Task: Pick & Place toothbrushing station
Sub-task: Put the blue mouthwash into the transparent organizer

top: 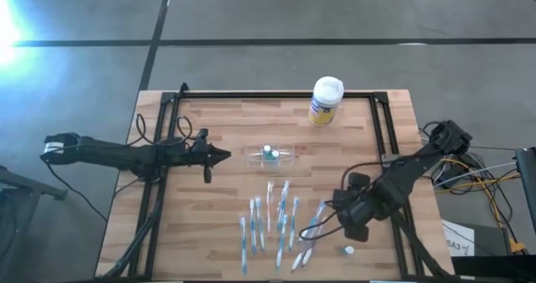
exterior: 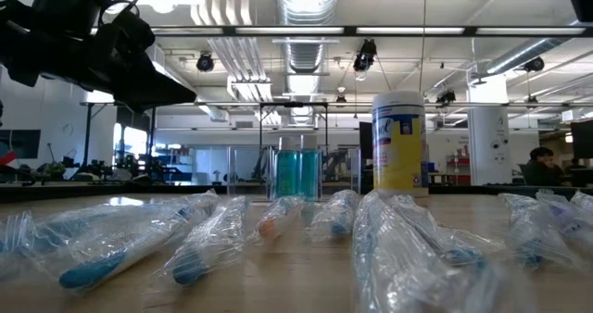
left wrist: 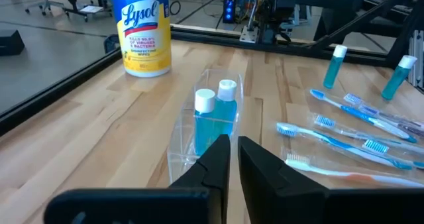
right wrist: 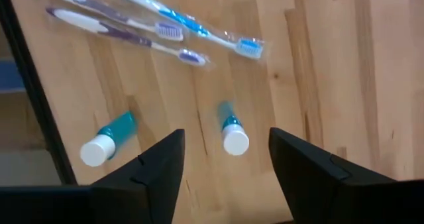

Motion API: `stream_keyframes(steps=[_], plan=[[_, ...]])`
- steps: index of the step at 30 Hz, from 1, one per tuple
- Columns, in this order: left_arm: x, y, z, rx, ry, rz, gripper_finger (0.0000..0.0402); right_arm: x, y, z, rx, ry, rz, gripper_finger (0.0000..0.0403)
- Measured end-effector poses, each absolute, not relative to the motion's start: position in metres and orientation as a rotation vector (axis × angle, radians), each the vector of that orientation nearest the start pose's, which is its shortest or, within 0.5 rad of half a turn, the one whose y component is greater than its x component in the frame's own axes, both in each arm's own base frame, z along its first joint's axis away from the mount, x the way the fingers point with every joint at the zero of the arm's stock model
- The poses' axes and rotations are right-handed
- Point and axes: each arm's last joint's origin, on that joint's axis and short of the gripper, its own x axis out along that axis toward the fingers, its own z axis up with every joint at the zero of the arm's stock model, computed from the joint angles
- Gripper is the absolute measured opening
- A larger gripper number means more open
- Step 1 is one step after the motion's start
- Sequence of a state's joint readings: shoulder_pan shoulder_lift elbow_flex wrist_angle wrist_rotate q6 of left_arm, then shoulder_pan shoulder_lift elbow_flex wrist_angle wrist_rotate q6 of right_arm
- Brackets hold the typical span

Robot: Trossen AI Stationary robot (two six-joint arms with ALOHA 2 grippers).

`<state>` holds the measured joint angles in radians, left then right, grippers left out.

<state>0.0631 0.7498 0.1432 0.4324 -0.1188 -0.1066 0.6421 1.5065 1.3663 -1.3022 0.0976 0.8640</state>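
The toothbrushing station is a small clear plastic holder lying flat on the wood table, with two small blue white-capped bottles inside. It also shows in the low view. My left gripper is shut and points at the holder's left end from a short way off, with its fingertips just short of it. My right gripper is open above a small teal bottle that stands on the table at the front right, with one finger to either side and neither touching it.
A yellow white-lidded Lysol canister stands at the far edge. Several wrapped toothbrushes lie spread across the front middle. A second small teal bottle stands near the right gripper. A black frame runs around the table.
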Motion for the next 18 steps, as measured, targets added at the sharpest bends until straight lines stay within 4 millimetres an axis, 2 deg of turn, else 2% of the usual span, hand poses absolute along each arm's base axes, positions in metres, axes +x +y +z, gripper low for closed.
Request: stream_keyframes(steps=[9, 18], plan=[[0.157, 0.013, 0.176, -0.099, 0.165, 0.19, 0.0034, 0.207, 0.154, 0.268, 0.124, 1.469, -0.208, 0.0217], [0.157, 0.013, 0.176, -0.099, 0.165, 0.191, 0.0025, 0.204, 0.154, 0.24, 0.155, 1.517, -0.179, 0.0216]])
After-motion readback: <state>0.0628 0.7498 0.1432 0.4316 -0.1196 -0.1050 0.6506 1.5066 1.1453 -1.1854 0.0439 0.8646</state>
